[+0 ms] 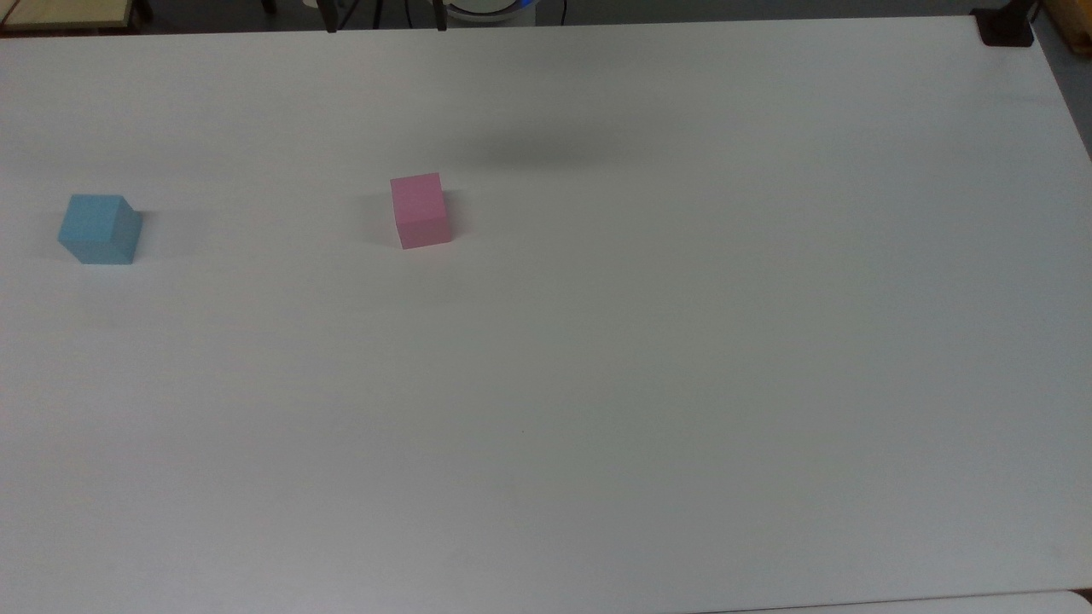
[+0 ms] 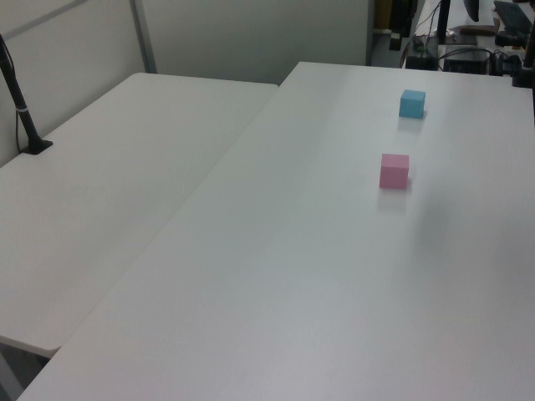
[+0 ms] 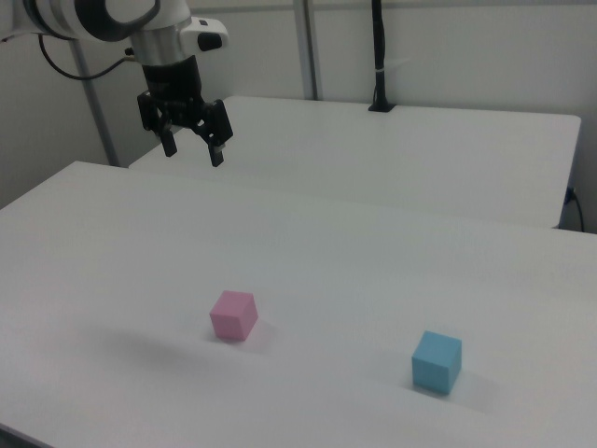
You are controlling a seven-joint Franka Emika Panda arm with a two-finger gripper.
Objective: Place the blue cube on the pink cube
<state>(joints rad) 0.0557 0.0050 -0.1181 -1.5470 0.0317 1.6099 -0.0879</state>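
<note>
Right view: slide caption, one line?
Open gripper raised above white table; pink cube and blue cube sit apart.

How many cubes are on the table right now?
2. The blue cube sits near the top view's left edge; the pink cube stands apart to its right. Nothing seems hidden.

2 white desks [image 2: 276, 276] stand side by side; a black pole [image 2: 18, 100] rises from the far desk's [image 2: 109, 167] edge.
</note>
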